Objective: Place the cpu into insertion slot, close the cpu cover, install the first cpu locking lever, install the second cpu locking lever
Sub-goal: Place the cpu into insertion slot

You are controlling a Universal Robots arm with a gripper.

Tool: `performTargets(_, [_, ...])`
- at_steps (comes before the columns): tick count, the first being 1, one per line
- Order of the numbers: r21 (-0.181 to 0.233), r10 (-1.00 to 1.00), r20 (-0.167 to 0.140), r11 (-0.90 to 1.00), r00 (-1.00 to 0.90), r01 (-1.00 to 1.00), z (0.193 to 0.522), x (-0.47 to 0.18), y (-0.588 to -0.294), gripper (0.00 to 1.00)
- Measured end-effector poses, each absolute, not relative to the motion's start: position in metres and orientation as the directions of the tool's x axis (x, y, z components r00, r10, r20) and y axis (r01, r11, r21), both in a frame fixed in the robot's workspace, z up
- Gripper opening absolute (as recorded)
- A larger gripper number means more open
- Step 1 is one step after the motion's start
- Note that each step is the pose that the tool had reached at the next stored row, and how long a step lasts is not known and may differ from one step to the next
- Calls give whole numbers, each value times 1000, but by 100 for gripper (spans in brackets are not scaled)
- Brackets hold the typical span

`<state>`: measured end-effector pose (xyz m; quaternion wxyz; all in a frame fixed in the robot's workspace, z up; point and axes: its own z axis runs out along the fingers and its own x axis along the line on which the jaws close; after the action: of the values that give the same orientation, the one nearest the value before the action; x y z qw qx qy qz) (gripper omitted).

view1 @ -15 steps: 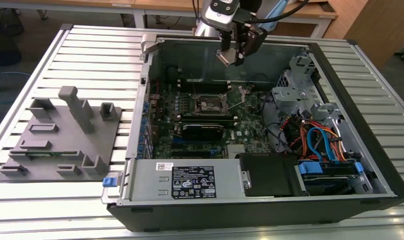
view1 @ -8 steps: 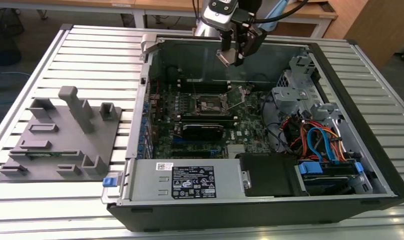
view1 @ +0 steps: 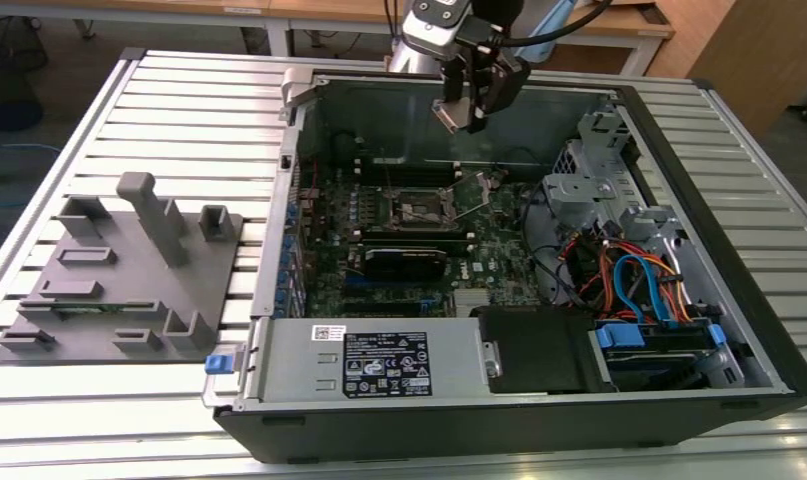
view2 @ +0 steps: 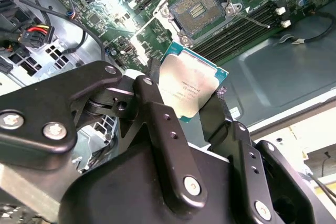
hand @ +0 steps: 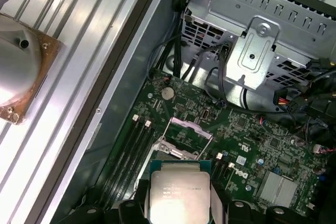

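Observation:
My gripper hangs high over the rear of the open computer case and is shut on the cpu. The cpu is a flat square chip with a silver-grey top, held by its edges in both wrist views. A black finger presses on one of its sides. Well below it, the insertion slot lies uncovered on the green board, its dark contact field showing. The cpu cover stands tilted up at one side of the slot. A thin locking lever sticks out beside the socket.
A drive cage and a bundle of coloured cables fill the case on the exterior view's right. A power supply sits at the front and a black block just before the slot. A grey fixture tray lies on the slatted table.

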<state>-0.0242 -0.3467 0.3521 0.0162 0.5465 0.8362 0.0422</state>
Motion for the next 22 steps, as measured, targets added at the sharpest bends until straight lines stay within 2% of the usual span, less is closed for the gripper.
performTargets(22, [88, 963, 19, 265, -267, 960, 352, -24, -347, 54])
